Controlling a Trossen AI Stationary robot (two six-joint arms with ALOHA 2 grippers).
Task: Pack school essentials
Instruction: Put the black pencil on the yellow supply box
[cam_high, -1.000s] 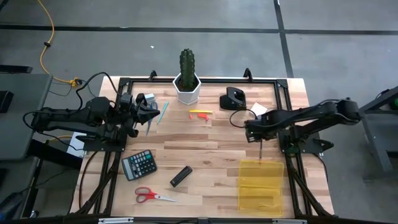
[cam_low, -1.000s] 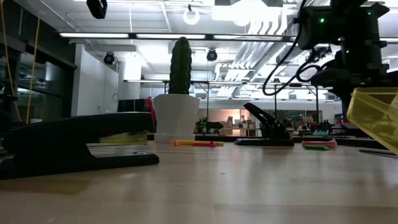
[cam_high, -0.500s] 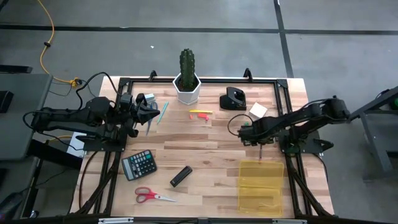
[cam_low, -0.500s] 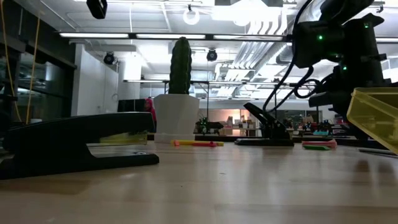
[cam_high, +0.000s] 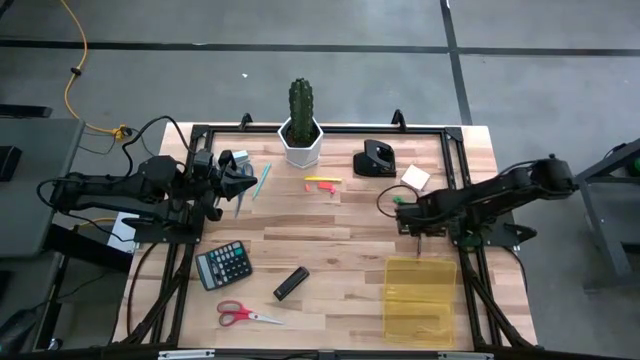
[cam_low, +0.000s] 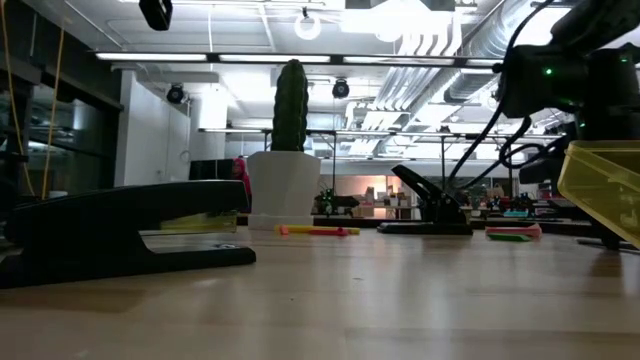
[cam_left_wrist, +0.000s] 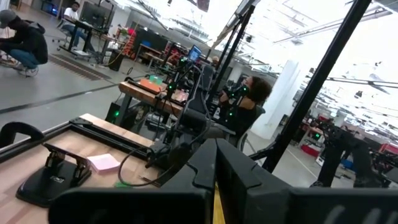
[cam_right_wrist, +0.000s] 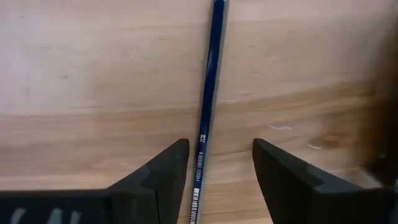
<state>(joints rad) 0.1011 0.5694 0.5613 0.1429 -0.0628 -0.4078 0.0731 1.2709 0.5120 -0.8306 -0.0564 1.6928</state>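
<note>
A clear yellow plastic bin (cam_high: 420, 298) is taken as the landmark. Just beyond the bin's far edge, the right gripper (cam_right_wrist: 214, 180) is held low over the wooden table (cam_high: 330, 240), its two dark fingers (cam_right_wrist: 158, 177) spread apart. A slim dark-blue pen (cam_right_wrist: 208, 106) is seen lying flat on the boards between them, closer to one finger than the other, and not yet clamped. The left gripper (cam_high: 240, 180) is parked well away from the bin, at the table's opposite side near a thin teal pen (cam_high: 262, 180); its fingers are closed.

Other items are scattered away from the bin: red-handled scissors (cam_high: 245, 315), a yellow and red marker pair (cam_high: 322, 183) and a pale square sticky-note pad (cam_high: 416, 178).

Because the pen is off-centre between the fingers, it could be rolled or pushed sideways when they close. A thin round barrel gripped near one end may also tilt and strike the bin's rim on transfer.
</note>
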